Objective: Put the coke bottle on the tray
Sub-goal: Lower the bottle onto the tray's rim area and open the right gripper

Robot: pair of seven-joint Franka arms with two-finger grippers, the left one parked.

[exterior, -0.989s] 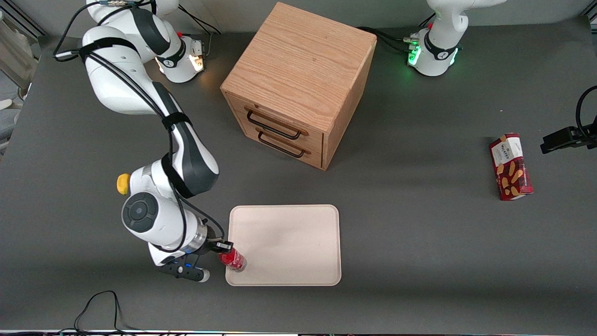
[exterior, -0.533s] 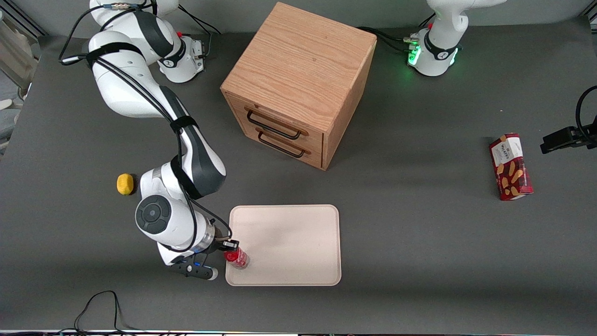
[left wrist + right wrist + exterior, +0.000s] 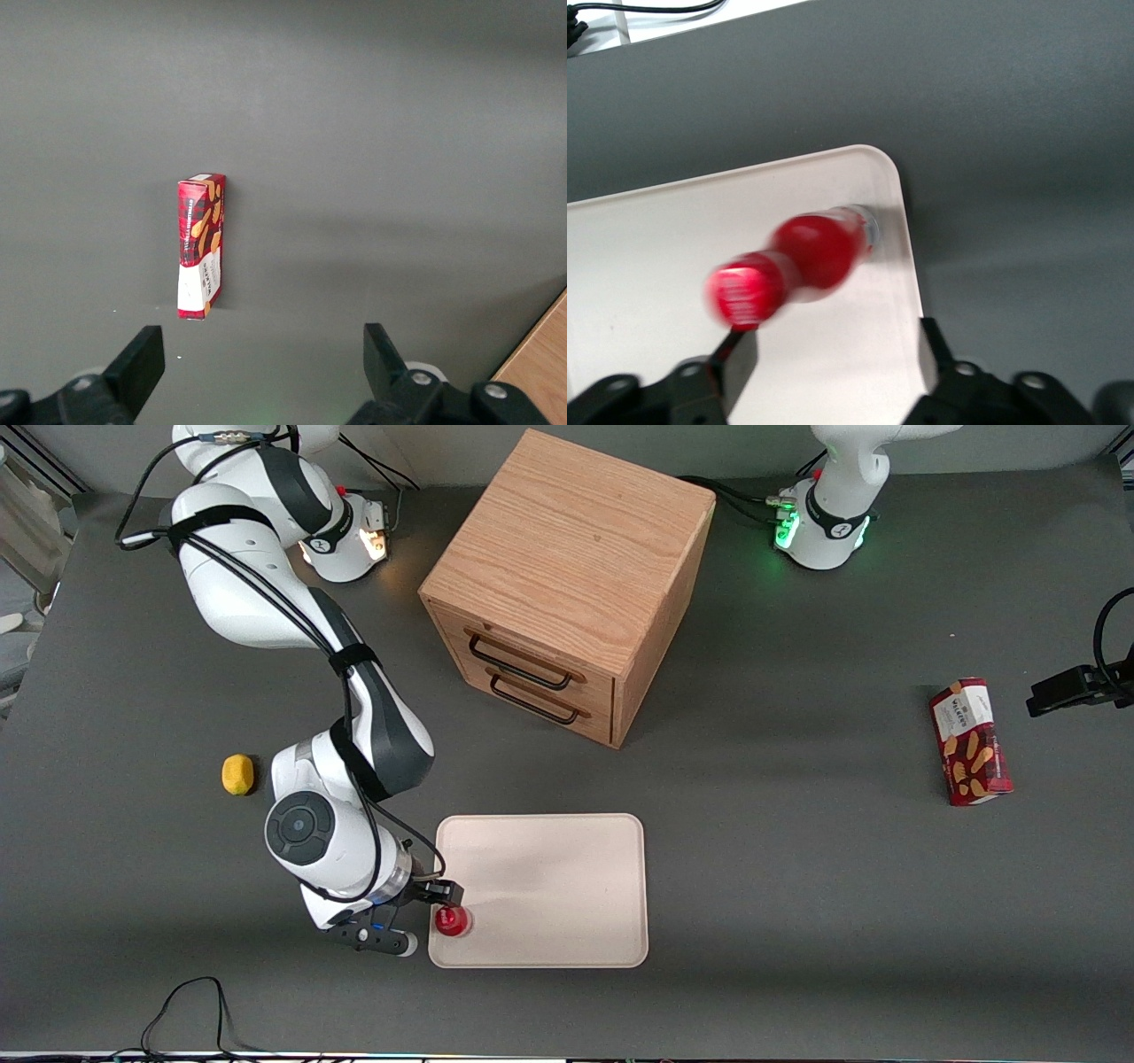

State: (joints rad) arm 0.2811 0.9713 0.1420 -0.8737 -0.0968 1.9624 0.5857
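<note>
Since a second ago, the bottle [image 3: 452,921] has been tipping from a lean to upright, and it is now standing on the tray [image 3: 549,886] just inside the corner nearest the pincer [image 3: 440,908]. In the wrist view the pincer [image 3: 833,363] is standing wide, one finger [image 3: 737,354] touching the bottle's [image 3: 811,252] cap. A lemon [image 3: 237,773] is lying on the desk [image 3: 797,886], farther from the camera than the pincer.

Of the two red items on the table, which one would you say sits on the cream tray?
The small red coke bottle, on the cream rectangular tray by the right hand; the red biscuit box lies on bare table.
</note>
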